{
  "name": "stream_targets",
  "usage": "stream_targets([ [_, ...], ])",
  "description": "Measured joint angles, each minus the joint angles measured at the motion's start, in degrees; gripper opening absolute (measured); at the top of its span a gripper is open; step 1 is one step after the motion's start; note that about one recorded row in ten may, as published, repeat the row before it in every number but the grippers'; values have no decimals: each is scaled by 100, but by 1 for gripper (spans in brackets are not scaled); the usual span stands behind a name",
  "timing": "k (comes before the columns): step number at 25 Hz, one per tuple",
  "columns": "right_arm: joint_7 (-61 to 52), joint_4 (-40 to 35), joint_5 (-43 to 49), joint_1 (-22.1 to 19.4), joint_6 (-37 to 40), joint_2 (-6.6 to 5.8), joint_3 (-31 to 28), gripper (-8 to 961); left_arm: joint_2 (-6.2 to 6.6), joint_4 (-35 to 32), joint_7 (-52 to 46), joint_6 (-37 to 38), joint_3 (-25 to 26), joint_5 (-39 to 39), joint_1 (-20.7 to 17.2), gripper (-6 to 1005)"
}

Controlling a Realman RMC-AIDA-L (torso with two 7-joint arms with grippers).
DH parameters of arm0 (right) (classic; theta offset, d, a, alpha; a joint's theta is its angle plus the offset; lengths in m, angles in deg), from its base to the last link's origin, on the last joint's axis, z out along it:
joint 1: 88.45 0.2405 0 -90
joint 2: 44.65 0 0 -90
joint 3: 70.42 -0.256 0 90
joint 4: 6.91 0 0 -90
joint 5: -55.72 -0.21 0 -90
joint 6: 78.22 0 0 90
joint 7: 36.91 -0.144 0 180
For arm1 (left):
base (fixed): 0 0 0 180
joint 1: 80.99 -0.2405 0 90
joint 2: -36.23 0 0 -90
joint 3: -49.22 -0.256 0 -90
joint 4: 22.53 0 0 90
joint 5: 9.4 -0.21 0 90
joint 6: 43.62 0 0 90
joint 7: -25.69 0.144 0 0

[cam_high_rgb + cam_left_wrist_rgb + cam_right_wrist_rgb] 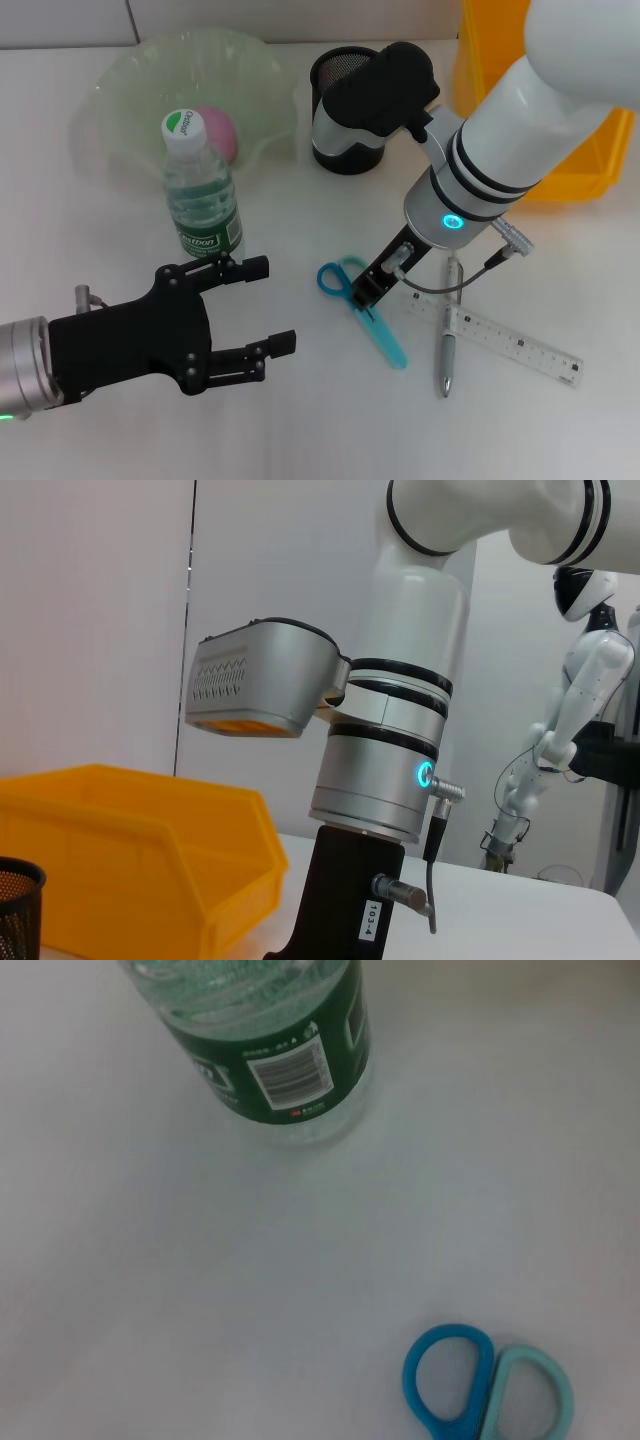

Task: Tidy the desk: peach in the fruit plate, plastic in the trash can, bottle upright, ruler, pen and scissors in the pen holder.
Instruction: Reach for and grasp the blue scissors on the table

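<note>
Right gripper [366, 292] down on the scissors [362, 308], closure I cannot tell; I should pinch at the pivot, lift straight, clear of pen [448, 330]; left gripper [255, 315] spread open, idle.

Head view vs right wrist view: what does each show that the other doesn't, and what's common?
Head view only: peach in the fruit plate, pen holder, pen, ruler, yellow bin, open left gripper near the bottle, and the right gripper down at the scissors.
Right wrist view only: the barcode on the bottle's label.
Both: the upright bottle and the scissors, blue and teal handles side by side.
</note>
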Motion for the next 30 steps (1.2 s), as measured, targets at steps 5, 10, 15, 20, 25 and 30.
stream_targets([
  [5, 3, -28, 0, 0, 15, 0, 16, 216, -2, 0, -1, 0, 0, 0, 3, 812],
  [10, 4, -16, -15, 0, 17, 0, -25, 194, -5, 0, -3, -21, 0, 0, 3, 812],
  [15, 77, -42, -265, -32, 16, -14, -55, 218, -11, 0, -3, -32, 0, 1, 3, 813],
  [20, 21, -41, -294, -19, 16, -18, -62, 241, -11, 0, -3, -36, 0, 4, 3, 813],
  [25, -109, -2, -251, -2, -11, -18, -62, 377, -11, 0, -3, -42, 4, 5, 3, 812],
  [30, -122, 67, -245, 14, 9, -17, -60, 469, -11, 0, -3, -56, 9, 5, 4, 812],
])
